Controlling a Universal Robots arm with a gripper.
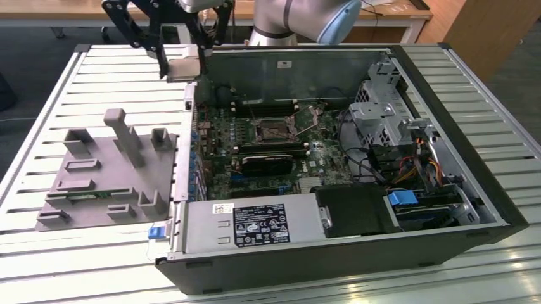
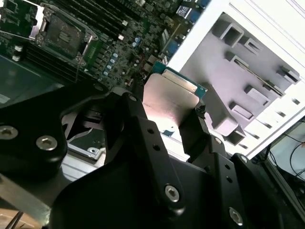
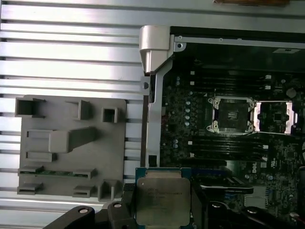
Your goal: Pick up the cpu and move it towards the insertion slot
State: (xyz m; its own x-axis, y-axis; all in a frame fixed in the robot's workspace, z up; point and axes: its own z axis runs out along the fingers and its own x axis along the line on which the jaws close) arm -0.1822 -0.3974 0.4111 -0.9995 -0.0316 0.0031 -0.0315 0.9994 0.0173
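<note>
Gripping the cpu (image 1: 184, 66) by two opposite edges, the gripper (image 1: 182, 57) is hanging above the far corner of the open computer case (image 1: 473, 190) on the exterior view's left, with the chip lifted clear of the slatted table (image 1: 110, 69). In both wrist views the black fingers (image 2: 190, 129) are pressing on the chip's sides, its silver lid (image 3: 163, 198) facing the first wrist camera and its green rim (image 2: 183, 78) showing in the second wrist view. Starting from the exterior view's left of the case, the grey holder tray (image 1: 101, 177) is lying on the table just beside the case wall, carrying a narrow green strip (image 1: 93, 194) and no chip, so the pick-up is looking finished. Moving rightward into the case, the insertion slot (image 1: 272, 130) is sitting near the middle of the green board (image 1: 220, 164), well apart from the chip, with its metal frame (image 3: 274, 117) seemingly swung open beside the dark square centre (image 3: 232, 113). Further right, the drive bays and cables (image 1: 406, 158) are filling the case's other side. To carry this step well, I judge the arm should be keeping the chip level and the grip steady, clearing the case wall (image 3: 152, 71) before descending, and lining the chip's edges square with the slot so no corner is catching the frame or lever.
</note>
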